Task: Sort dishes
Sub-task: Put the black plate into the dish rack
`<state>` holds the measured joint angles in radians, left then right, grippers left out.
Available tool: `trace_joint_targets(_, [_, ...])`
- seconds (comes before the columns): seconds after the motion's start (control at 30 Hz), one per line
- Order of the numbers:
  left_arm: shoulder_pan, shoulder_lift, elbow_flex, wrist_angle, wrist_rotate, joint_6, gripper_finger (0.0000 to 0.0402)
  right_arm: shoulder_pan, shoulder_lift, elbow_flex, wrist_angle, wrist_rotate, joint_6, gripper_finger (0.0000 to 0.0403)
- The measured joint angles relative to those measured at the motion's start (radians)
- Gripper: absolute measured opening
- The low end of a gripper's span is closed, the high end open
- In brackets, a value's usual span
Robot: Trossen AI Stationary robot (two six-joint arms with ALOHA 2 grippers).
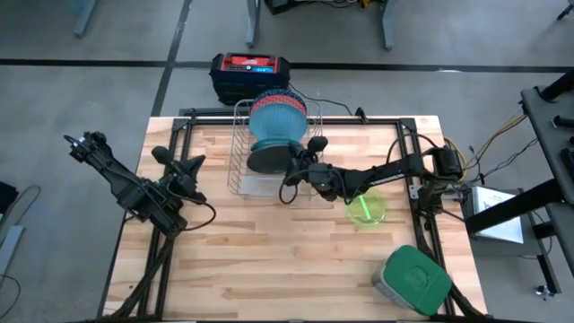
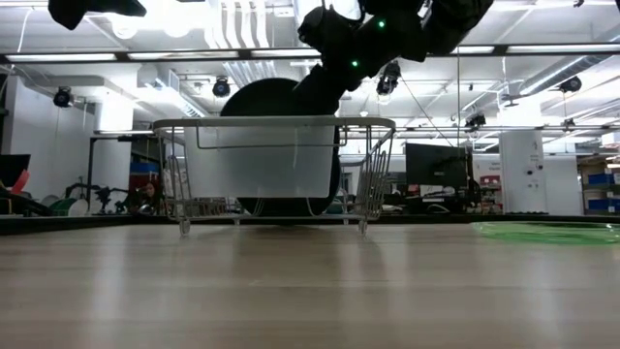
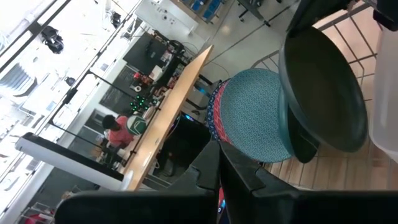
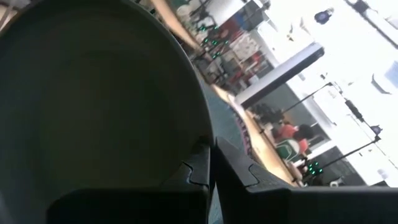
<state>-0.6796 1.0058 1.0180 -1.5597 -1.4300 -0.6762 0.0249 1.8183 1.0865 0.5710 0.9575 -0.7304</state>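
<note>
Wooden tabletop under bright shop lights, workstations and a seated person in red way off behind. R gripper [image 1: 296, 167] is at the wire rack [image 1: 240, 152]: fingers [image 4: 231, 168] look pressed together over the rim of the dark green plate [image 1: 267, 158], which fills the R wrist view. Judged clamped on it, since a pinch on the edge is what keeps the plate upright for slotting. Plate stands on edge in the front slot, nearest the table's middle. Behind it, also on edge, the blue speckled plate [image 3: 252, 118], then the red patterned plate [image 3: 214, 109] peeking out at the back. Stacked vertical like that so each gets its own slot. R arm reaches across from the right side, high over the neon green bowl [image 1: 368, 208], which sits flat on the table, apart from the rack, prob next to sort. Grey tub with green lid [image 1: 414, 280] sits near the front right corner. L gripper [image 1: 185, 170] waits left of the rack, fingers closed, holding nothing, pointed at the plates.
</note>
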Motion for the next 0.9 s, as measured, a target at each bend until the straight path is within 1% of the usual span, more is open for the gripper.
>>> trace_joint_targets(0.1, [0.000,0.000,0.000,0.003,0.000,0.000,0.0000,0.000,0.000,0.010,-0.062,0.000,0.045,0.0000])
trace_joint_targets(0.27, [0.000,0.000,0.000,0.004,0.000,0.000,0.0000,0.003,0.000,0.020,-0.074,0.002,0.052,0.0011])
trace_joint_targets(0.4, [0.000,0.000,0.000,0.004,0.000,0.000,0.0000,0.009,0.000,0.029,-0.075,0.001,0.052,0.0032])
trace_joint_targets(0.5, [0.000,0.000,0.000,0.004,0.000,0.000,0.0000,0.020,0.000,0.040,-0.107,0.002,0.050,0.0053])
trace_joint_targets(0.7, [0.000,0.000,0.000,0.004,0.000,0.001,0.0000,0.043,0.000,0.055,-0.133,0.002,0.079,0.0093])
trace_joint_targets(0.9, [0.000,0.001,0.000,0.004,0.001,0.001,0.0000,0.069,0.000,0.070,-0.141,0.002,0.083,0.0123])
